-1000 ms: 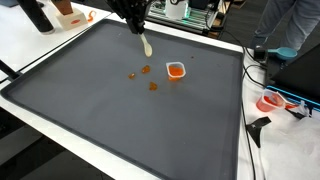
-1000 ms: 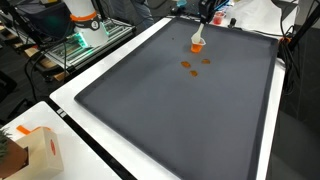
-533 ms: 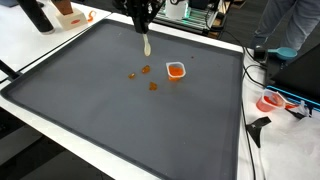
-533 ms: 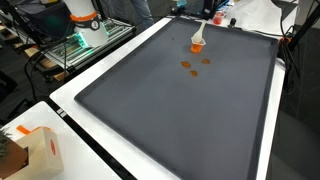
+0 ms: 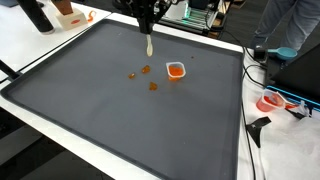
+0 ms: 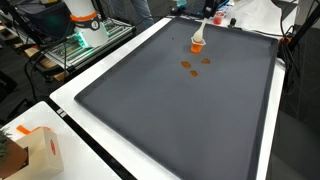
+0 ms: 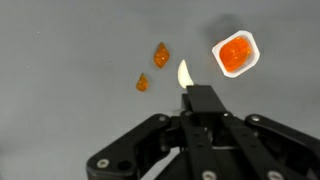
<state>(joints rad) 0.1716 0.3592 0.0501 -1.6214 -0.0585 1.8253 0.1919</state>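
My gripper (image 5: 148, 22) hangs over the far part of a dark grey mat (image 5: 120, 120), shut on the handle of a cream spoon (image 5: 149, 46) that points down. In the wrist view the spoon's bowl (image 7: 184, 73) sticks out past the shut jaws (image 7: 199, 100), above the mat. A small white cup of orange filling (image 5: 176, 70) stands just beside it, also in the wrist view (image 7: 236, 53) and in an exterior view (image 6: 197, 43). Orange pieces (image 5: 146, 70) lie loose on the mat near the cup; two of them (image 7: 161, 54) show in the wrist view.
The mat lies on a white table (image 6: 70, 95). A cardboard box (image 6: 30, 150) stands at one corner. A person (image 5: 290, 30), cables and an orange-and-white object (image 5: 272, 101) are off one side. Racks of equipment (image 6: 70, 40) stand beyond the table.
My gripper has shifted a little sideways toward the cup with the spoon still in it. The cup and the orange pieces have not moved.
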